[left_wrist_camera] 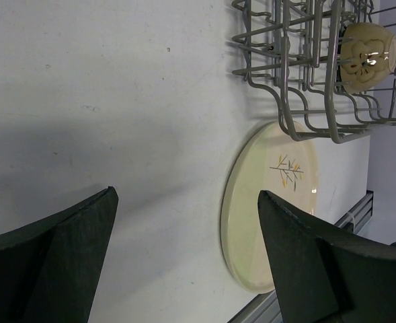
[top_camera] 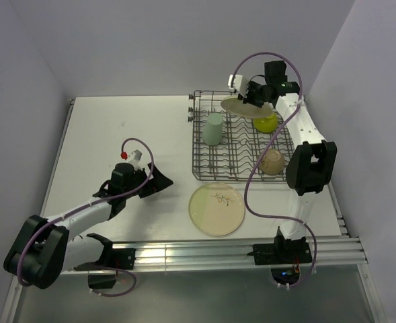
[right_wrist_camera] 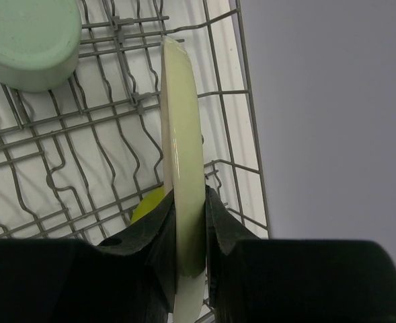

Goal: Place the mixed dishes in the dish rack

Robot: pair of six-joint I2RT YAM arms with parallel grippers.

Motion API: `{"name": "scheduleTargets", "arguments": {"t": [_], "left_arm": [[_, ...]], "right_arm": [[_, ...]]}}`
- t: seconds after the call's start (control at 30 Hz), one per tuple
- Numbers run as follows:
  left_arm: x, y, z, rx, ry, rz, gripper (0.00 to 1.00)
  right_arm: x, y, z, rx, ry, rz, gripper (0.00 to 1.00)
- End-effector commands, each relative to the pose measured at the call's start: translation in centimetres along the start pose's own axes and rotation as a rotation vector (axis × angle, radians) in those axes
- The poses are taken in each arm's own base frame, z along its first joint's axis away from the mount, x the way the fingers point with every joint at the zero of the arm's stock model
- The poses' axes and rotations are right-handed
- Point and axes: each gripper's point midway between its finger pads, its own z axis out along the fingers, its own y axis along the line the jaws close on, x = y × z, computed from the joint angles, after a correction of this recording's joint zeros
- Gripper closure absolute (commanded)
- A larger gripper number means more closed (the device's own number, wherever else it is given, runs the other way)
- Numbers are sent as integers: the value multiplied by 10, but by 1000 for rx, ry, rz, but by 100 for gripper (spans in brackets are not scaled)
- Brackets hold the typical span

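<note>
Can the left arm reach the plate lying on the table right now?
Probably yes: the left gripper is open and faces the plate, with only bare table between, though the dish rack crowds one edge.

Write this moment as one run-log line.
right claw: shut on plate over dish rack | left claw: open, empty | second plate: on table

A white table [top_camera: 117,134] fills the middle of the top view, matte and lightly scuffed. 1 tiny dark speck [top_camera: 123,123] lies on it, toward 10 o'clock from the centre. 3 plain pale lilac-grey walls close it in: the left wall [top_camera: 16,101] at 9 o'clock, the back wall [top_camera: 184,40] at 12 and the right wall [top_camera: 376,101] at 3. A ribbed aluminium rail [top_camera: 198,250] runs along the table's 6 o'clock edge, and a thin metal strip [top_camera: 58,151] borders its 9 o'clock edge. Below the rail, at 6 o'clock, lies a darker grey surface [top_camera: 204,296].
</note>
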Motion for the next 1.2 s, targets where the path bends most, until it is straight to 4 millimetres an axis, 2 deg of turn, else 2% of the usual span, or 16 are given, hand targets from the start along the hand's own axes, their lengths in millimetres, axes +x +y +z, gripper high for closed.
{"name": "scheduleTargets", "arguments": {"t": [0.0, 0.43, 0.63, 0.77, 0.87, 0.97, 1.03, 1.17], "left_arm": [[-12, -16, 2, 59, -30, 27, 8], [-8, -16, 12, 66, -8, 19, 9], [-4, -15, 15, 63, 3, 14, 9], [-3, -16, 17, 68, 11, 16, 9], [-2, -17, 18, 71, 15, 15, 9], [-1, -16, 18, 69, 18, 13, 9], [0, -16, 18, 69, 20, 12, 9], [2, -16, 19, 71, 27, 12, 9]], "right_arm": [[-33, -35, -21, 96, -97, -95, 100], [-8, -34, 23, 59, -97, -85, 100], [2, -35, 34, 65, -92, -76, 100], [7, -39, 33, 94, -88, -62, 100], [11, -34, 33, 100, -87, -47, 80], [12, -30, 33, 101, -88, -45, 74], [12, -30, 32, 110, -88, -43, 63], [16, -21, 33, 106, -88, -30, 55]]}}
